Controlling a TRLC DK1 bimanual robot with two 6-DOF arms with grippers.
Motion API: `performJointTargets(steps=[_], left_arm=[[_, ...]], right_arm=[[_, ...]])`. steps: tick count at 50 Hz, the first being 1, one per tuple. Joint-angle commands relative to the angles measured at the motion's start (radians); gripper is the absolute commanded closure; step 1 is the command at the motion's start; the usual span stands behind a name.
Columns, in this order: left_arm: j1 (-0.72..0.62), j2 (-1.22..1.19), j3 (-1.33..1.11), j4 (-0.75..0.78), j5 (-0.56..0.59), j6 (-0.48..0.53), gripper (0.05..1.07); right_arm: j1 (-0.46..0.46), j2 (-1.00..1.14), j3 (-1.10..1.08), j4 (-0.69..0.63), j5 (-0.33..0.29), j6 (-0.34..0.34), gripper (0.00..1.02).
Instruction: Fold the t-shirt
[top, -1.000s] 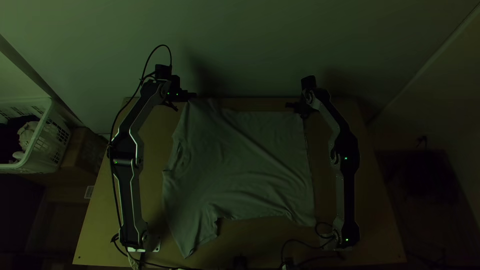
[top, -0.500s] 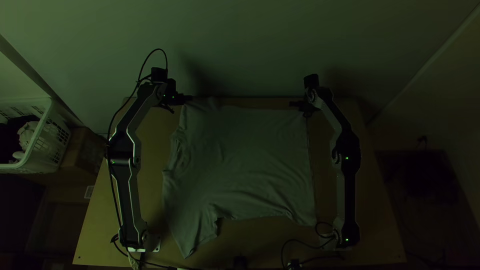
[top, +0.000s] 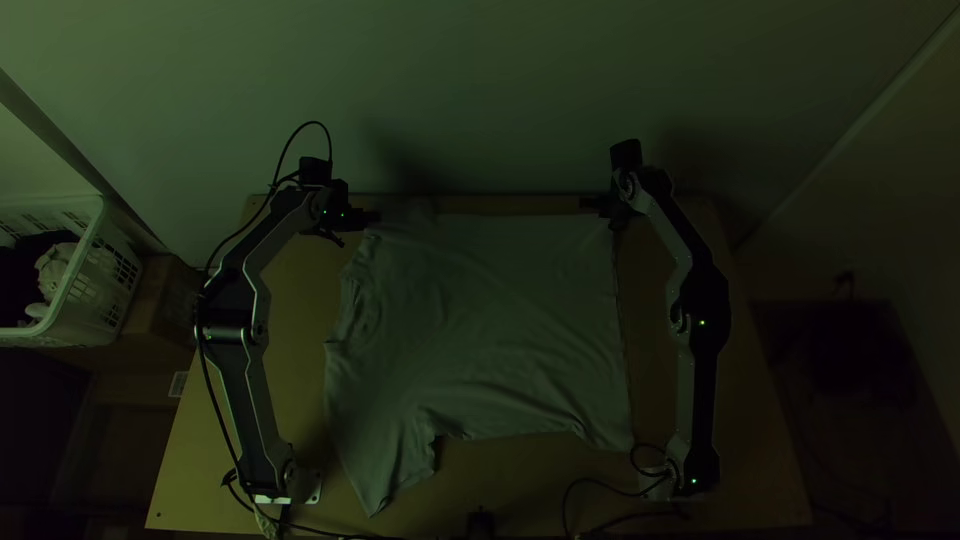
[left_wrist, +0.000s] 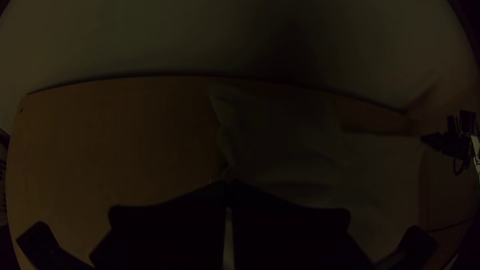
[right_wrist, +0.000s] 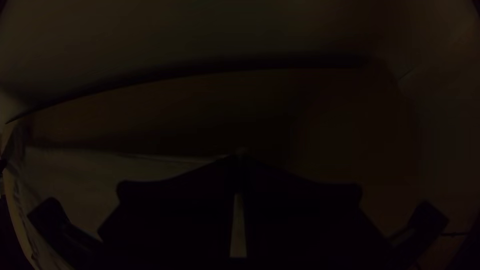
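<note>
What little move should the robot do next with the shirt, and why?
Maybe the left tool and right tool should gently lift the far edge of the shirt and start bringing it over towards the near side. They pinch that edge near its two ends, and the rest lies spread on the table, so it looks ready to fold.

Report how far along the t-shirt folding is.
Laying out looks done: the t-shirt is spread almost flat, lightly wrinkled. In hand: its far side, with the left hand closed on it near the far sleeve and the right hand at the far hem corner. Apparently all folding remains; I see no finished fold.
</note>
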Motion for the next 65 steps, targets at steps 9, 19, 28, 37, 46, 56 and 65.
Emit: performJointTargets(steps=[9, 19, 28, 37, 46, 56, 65], left_arm=[[0.001, -0.168, -0.178, 0.056, 0.015, 0.012, 1.05], [0.002, -0.252, -0.293, 0.083, 0.018, 0.012, 1.05], [0.001, -0.324, -0.388, 0.106, 0.021, 0.008, 1.05], [-0.007, -0.409, -0.488, 0.119, 0.023, -0.006, 1.05], [-0.024, -0.501, -0.605, 0.137, 0.023, -0.030, 1.05], [-0.041, -0.617, -0.741, 0.155, 0.023, -0.050, 1.05], [-0.047, -0.703, -0.853, 0.165, 0.021, -0.047, 1.05]], right_arm=[[0.000, -0.119, -0.118, -0.011, 0.014, -0.014, 1.00], [0.005, -0.191, -0.219, -0.011, 0.014, -0.014, 1.00], [0.014, -0.260, -0.317, -0.006, 0.015, -0.014, 1.00], [0.025, -0.348, -0.441, 0.014, 0.021, -0.008, 1.00], [0.046, -0.455, -0.625, 0.081, 0.029, -0.003, 1.00], [0.062, -0.559, -0.802, 0.129, 0.034, 0.012, 1.00], [0.079, -0.636, -0.948, 0.190, 0.049, 0.015, 1.00]])
